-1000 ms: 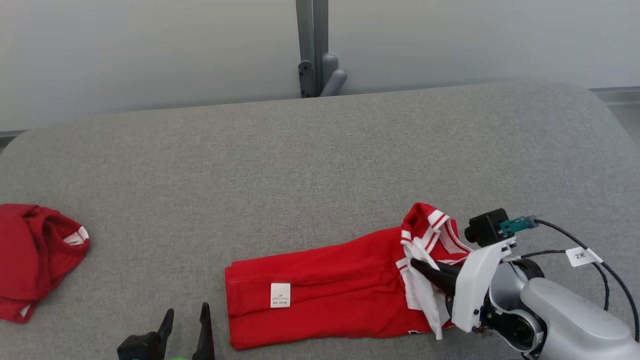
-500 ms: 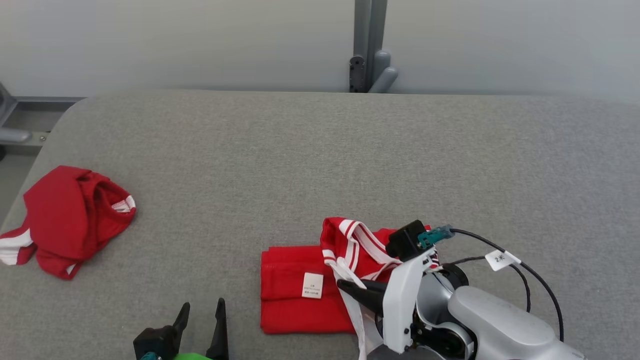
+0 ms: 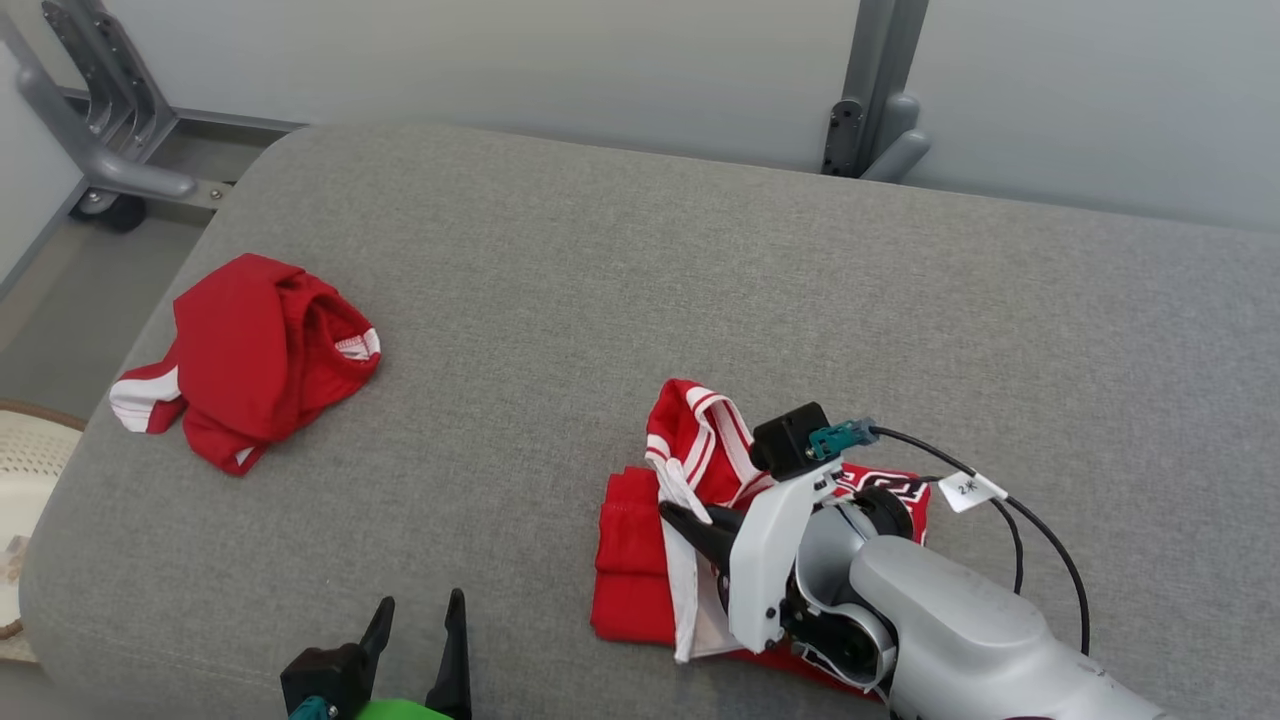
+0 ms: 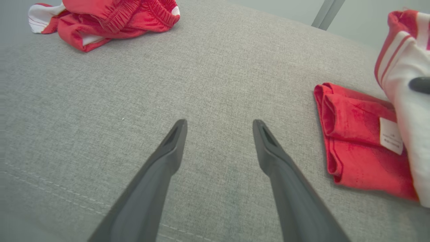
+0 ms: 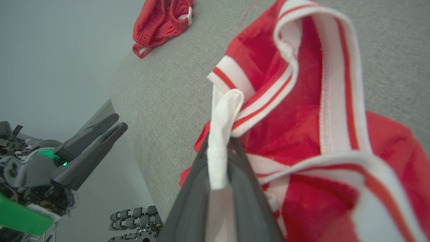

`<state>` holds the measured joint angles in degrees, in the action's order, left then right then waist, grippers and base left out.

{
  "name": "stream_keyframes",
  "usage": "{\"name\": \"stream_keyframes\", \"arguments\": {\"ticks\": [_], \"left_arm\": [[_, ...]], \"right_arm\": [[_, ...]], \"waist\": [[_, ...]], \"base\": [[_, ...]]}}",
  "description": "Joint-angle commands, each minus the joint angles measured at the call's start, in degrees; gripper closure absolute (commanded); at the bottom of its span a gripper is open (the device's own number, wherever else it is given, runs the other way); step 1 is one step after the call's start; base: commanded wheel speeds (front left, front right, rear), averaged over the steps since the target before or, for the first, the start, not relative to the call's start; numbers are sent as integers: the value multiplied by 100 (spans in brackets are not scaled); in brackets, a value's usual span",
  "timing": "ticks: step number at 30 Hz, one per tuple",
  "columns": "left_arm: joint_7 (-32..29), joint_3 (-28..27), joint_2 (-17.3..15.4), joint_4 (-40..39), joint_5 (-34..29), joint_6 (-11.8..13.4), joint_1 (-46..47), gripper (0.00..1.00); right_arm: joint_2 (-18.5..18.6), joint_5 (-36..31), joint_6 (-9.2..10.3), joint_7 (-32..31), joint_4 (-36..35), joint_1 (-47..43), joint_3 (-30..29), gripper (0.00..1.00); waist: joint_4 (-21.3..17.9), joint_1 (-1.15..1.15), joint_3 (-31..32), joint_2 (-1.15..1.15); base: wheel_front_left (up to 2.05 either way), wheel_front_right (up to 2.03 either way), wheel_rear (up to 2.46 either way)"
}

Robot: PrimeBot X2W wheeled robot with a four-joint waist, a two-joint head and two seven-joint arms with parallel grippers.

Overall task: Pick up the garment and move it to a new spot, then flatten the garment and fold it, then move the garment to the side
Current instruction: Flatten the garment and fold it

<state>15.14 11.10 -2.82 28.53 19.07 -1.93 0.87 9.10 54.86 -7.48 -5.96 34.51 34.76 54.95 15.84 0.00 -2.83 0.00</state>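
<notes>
Head view: we see our right gripper clamped on the white-striped hem of the red garment, holding that edge raised above the folded part. The red garment lies near the front edge of the bench, a little right of the middle. In the right wrist view the white trim runs up between our closed fingers. Our left gripper hangs over the front edge, spread wide and holding nothing, apart from the cloth. A second red garment sits crumpled near the bench's left edge.
</notes>
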Motion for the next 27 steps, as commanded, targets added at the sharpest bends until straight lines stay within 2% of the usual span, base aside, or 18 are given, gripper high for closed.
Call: {"name": "stream_keyframes", "arguments": {"ticks": [1,2,6,10,15,20,27], "left_arm": [[-2,-4,-15,-21,27,37,108,0],[-2,-10,-15,-28,29,39,105,0],[-1,-112,-16,-66,17,67,58,0],[-1,-256,-17,-100,-27,86,30,0],[-1,-362,-17,-104,-77,50,-26,0],[-1,-416,-17,-86,-113,11,-54,0],[-2,-392,-17,-62,-106,0,-74,0]], "right_arm": [[-36,22,-1,55,42,38,-11,5],[-57,55,-1,100,95,58,-31,0],[-3,139,0,370,103,125,-61,0],[215,380,0,907,-50,111,-407,0],[565,366,-1,1283,-149,-76,-629,0],[833,278,-1,1347,-291,-370,-600,0],[906,269,-1,1175,-626,-723,-389,0]], "waist": [[73,0,-54,0],[74,0,-60,0],[-34,0,-62,0],[-273,0,5,0],[-535,0,85,0],[-720,0,126,0],[-801,0,157,0]], "base": [[0,0,0],[0,0,0],[0,0,0],[0,0,0],[0,0,0],[0,0,0],[0,0,0]]}}
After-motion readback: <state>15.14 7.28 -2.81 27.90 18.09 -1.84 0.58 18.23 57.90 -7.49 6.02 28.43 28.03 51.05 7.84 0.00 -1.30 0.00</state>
